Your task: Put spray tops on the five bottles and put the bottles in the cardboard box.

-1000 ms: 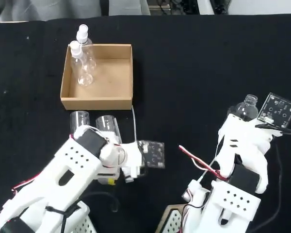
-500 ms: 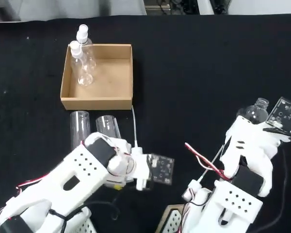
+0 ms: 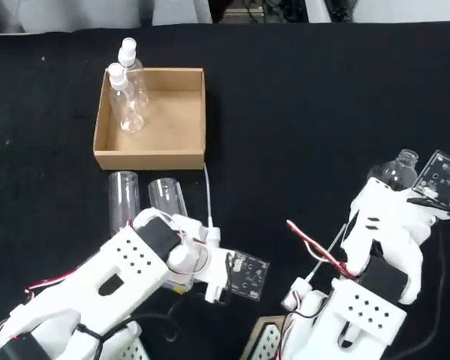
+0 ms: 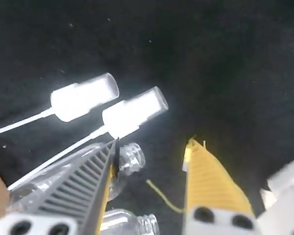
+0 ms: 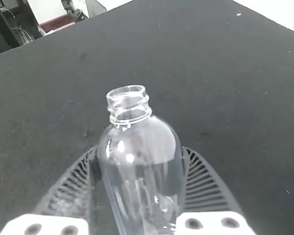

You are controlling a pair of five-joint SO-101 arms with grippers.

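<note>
Two uncapped clear bottles (image 3: 122, 196) (image 3: 167, 196) lie side by side in front of the cardboard box (image 3: 187, 120). Two bottles with spray tops (image 3: 127, 105) (image 3: 133, 69) stand in the box's far left corner. In the left wrist view my left gripper (image 4: 152, 152) is open just above two white spray tops (image 4: 83, 97) (image 4: 134, 111) lying on the cloth, next to the bottle necks (image 4: 130, 159). My right gripper (image 5: 139, 152) is shut on an uncapped clear bottle (image 5: 139, 156), held upright at the right of the table (image 3: 396, 169).
A black cloth (image 3: 300, 105) covers the whole table. A thin dip tube (image 3: 208, 195) runs from the box's front right corner towards the left arm (image 3: 135, 262). The right arm's body (image 3: 375, 255) stands at the front right.
The left arm has swung its wrist towards the front and right, lowering over the spray tops. The right arm has shifted a little to the right with the bottle, then stayed still.
</note>
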